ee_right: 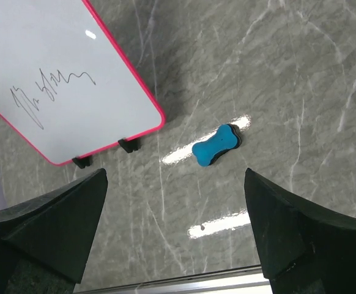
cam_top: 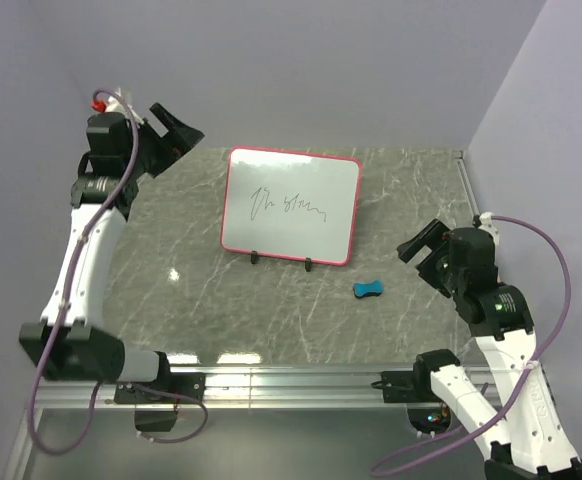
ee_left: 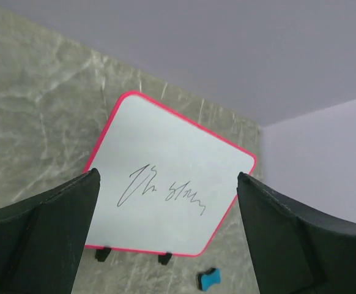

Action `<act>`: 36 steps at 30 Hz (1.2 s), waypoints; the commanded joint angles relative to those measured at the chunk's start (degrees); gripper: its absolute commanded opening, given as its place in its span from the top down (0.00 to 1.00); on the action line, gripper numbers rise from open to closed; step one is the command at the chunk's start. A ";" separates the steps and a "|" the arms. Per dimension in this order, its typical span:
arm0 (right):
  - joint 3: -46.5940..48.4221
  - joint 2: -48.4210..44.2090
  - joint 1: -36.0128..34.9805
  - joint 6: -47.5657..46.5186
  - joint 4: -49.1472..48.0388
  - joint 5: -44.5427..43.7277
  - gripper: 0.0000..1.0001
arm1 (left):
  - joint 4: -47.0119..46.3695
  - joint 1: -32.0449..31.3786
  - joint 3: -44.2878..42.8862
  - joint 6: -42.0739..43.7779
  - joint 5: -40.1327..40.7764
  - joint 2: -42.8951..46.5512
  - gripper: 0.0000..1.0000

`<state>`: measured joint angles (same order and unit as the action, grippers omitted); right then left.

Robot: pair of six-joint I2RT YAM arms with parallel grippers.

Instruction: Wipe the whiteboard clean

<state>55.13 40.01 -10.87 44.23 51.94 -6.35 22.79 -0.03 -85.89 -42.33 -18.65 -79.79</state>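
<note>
Both the left hand (cam_top: pixel 179 143) and right hand (cam_top: pixel 418 258) gape empty, whiteboard (cam_top: pixel 291 205) well apart between them

Robotics lab, enclosed test cell. A left arm (cam_top: pixel 81 250) and a right arm (cam_top: pixel 496 320), mounted on a metal rail (cam_top: pixel 301 382) along the near edge of a grey marble-patterned table (cam_top: pixel 191 290). Closed in at back and sides by plain lilac walls (cam_top: pixel 321 70). Purple cables (cam_top: pixel 563 262) trailing from both arms. Laid out on the table, a whiteboard (cam_top: pixel 291 205) and a blue eraser (cam_top: pixel 368 290).
</note>
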 commanded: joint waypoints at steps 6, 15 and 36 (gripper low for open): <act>0.85 7.18 -0.29 9.64 2.02 2.64 0.00 | -0.24 1.15 9.43 -2.04 8.86 13.38 0.01; -6.96 12.90 -0.20 26.42 -3.60 13.03 0.06 | 8.06 -1.90 12.58 1.89 15.85 15.89 0.00; -8.29 34.60 -3.18 32.50 -11.95 7.85 0.34 | 11.31 -4.89 16.54 8.66 17.08 17.30 0.05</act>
<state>43.92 72.58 -12.80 76.16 41.52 4.43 34.20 -4.54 -68.99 -35.53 -2.07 -61.76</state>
